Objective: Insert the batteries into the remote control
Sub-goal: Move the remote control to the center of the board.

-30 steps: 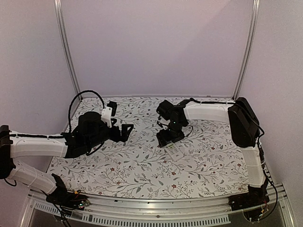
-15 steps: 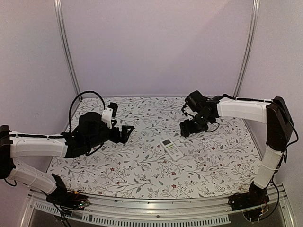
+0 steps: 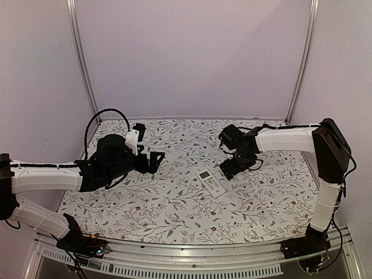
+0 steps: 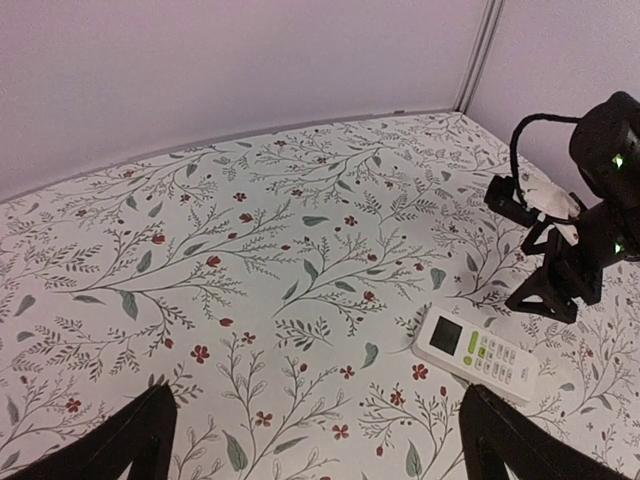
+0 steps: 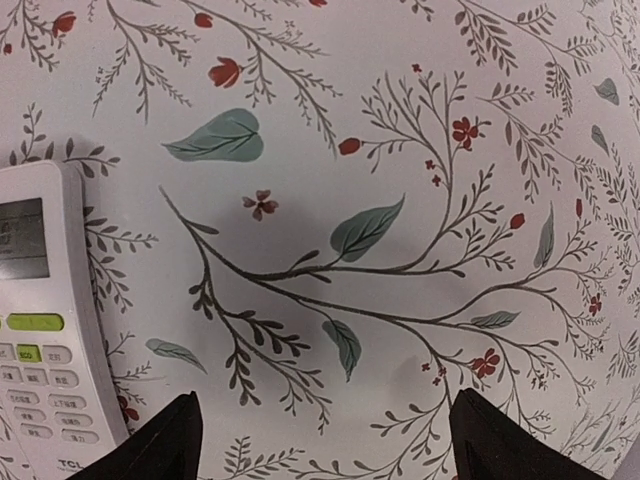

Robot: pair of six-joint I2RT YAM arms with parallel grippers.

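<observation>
Now L & R jaws spread wide; remote control face-up beside R.

top: high, near edge, whole table | left wrist: low, oblique | right wrist: close, downward | shared: remote control

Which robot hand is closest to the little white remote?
The right hand, just beside the small white plastic remote control; the left hand is much farther off.

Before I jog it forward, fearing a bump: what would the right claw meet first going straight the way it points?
Probably the floral-patterned table cover; the right claw points down at it, and the small white rectangular plastic remote control lies beside that line.
</observation>
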